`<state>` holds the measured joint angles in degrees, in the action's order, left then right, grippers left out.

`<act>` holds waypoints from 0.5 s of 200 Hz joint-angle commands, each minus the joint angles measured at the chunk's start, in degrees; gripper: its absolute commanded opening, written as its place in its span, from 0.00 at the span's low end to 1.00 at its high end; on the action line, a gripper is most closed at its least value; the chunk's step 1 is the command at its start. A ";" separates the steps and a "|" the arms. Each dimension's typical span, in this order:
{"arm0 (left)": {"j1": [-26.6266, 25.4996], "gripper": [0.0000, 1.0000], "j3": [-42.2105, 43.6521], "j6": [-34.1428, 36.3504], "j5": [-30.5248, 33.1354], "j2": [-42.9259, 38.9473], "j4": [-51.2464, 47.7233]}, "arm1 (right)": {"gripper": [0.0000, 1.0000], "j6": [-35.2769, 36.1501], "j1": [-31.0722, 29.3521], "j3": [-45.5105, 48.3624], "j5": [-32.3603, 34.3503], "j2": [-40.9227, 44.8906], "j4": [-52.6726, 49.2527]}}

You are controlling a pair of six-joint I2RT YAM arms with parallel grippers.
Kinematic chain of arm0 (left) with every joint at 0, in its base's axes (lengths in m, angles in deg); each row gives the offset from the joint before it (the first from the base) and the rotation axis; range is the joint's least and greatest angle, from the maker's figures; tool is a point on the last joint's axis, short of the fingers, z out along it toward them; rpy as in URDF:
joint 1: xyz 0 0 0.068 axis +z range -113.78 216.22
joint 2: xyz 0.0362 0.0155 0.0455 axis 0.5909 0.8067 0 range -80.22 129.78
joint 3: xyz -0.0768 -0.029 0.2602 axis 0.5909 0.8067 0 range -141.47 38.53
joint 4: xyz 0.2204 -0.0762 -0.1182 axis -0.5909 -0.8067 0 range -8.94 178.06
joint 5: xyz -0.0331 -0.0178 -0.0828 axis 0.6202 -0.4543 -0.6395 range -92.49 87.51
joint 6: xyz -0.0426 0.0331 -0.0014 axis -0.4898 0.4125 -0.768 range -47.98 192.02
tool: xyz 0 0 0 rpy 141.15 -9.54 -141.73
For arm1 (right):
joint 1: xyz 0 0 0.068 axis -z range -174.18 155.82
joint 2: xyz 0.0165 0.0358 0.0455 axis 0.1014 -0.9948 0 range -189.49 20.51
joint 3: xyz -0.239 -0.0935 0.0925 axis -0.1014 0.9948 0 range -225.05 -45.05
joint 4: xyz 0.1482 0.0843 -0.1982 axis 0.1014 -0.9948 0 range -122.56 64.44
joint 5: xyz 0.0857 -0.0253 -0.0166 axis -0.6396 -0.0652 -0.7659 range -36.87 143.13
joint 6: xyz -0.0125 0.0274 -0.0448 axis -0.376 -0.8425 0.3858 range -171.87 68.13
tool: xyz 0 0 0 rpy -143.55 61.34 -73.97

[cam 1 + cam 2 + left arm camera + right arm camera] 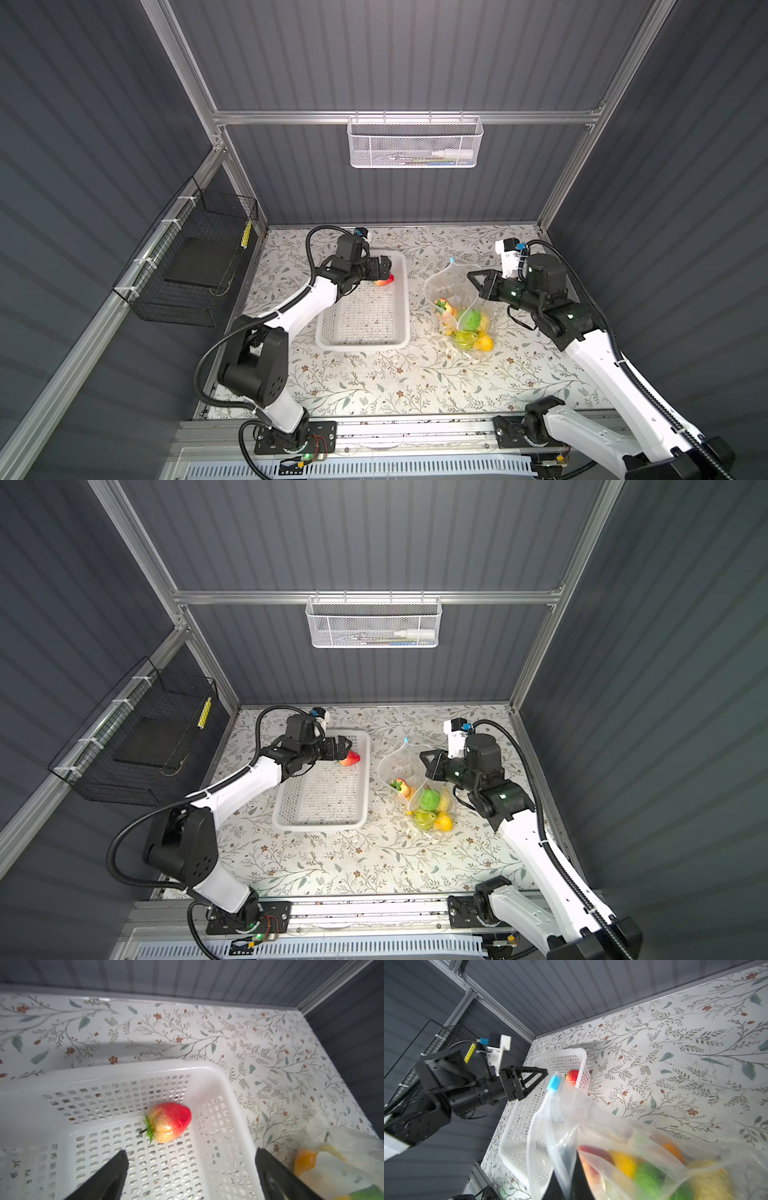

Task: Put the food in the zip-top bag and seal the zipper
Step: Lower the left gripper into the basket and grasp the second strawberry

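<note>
The step in hand is the pick-up of the last loose piece of food. One red strawberry lies on its side in the white basket, in the basket corner nearest the counter's far edge, on the side facing the bag. The rest of the basket floor looks bare.

The left pincer hangs just short of the strawberry with its jaws released and set wide. The berry sits ahead of the gap, and neither finger touches it.

The zip-top bag lies on the counter just beside the basket, toward the right edge. The food in it is bunched at the closed end nearest the front edge: lemons, a round green fruit, a pear and other pieces. The right pincer is clenched on the bag's mouth edge and holds the mouth lifted and gaping. The zipper's light-blue slider sits at the far end of the mouth, which is unsealed.

The next move probably calls for the left pincer to ease forward and down until the strawberry is between its fingers, then close gently, since the glossy fruit could slip toward the basket wall. After that come the carry across to the open mouth and the sealing.
</note>
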<state>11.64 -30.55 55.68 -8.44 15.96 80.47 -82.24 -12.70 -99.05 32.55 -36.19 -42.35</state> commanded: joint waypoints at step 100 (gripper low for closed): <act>0.41 0.95 -11.01 11.40 -9.22 14.69 -2.24 | 0.00 1.39 -0.37 -1.11 0.27 -1.10 -0.64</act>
<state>12.25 -39.03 63.55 -15.96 28.70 79.75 -81.78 -12.70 -99.05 32.55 -36.96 -42.72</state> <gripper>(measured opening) 0.951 0.043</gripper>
